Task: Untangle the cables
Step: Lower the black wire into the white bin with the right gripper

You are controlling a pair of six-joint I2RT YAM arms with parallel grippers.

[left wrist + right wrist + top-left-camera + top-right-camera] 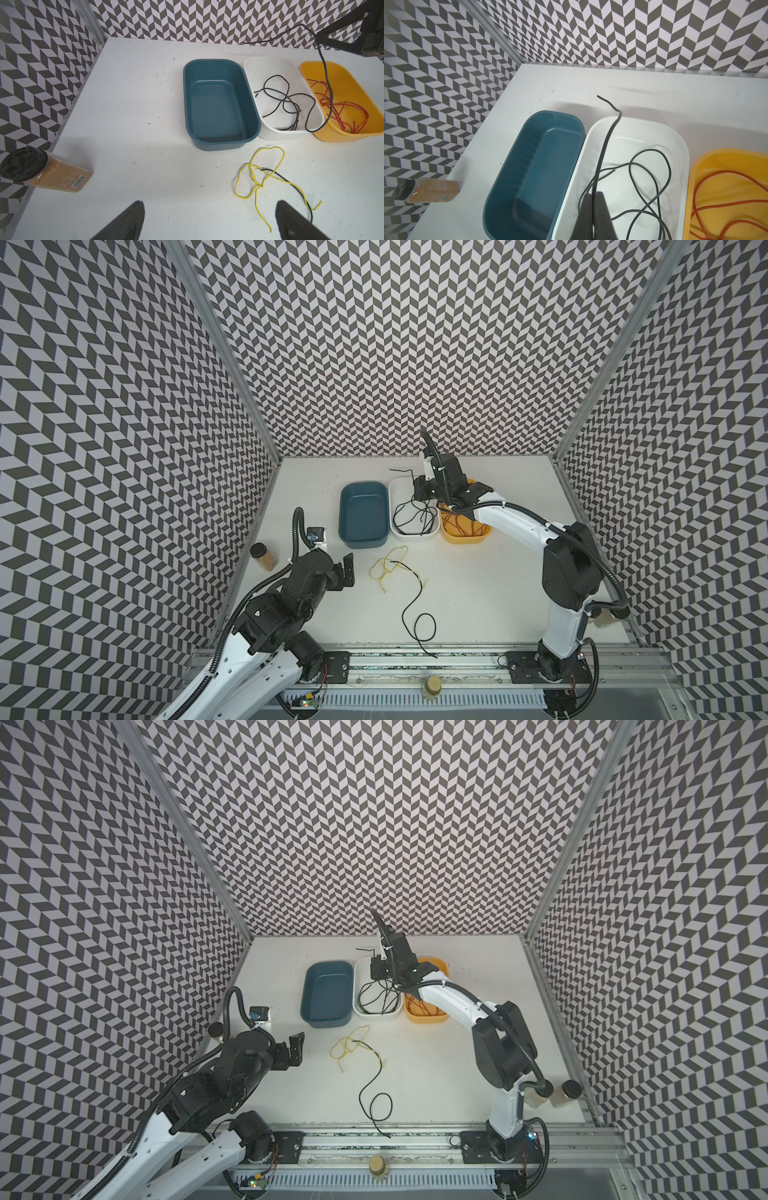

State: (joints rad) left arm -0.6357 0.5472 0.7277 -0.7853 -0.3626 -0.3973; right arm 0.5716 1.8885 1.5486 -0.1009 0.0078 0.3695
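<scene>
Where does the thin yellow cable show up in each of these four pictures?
Top view: the yellow cable lies loose on the table, just in front of the blue tub.
Top view: the same spot, in front of the blue tub.
Left wrist: the cable lies on the table, between the blue tub and the camera.
Right wrist: not in it.
Shared landmark: the blue tub, seen in all four.

The white table [478, 572] is carrying a blue tray [343, 506], a white tray [415, 536] and a yellow tray [465, 538] side by side at upper centre. A yellow cable [388, 568] and a black cable [424, 614] are lying crossed below them. A spice jar [263, 556] is sitting at the left edge.
</scene>
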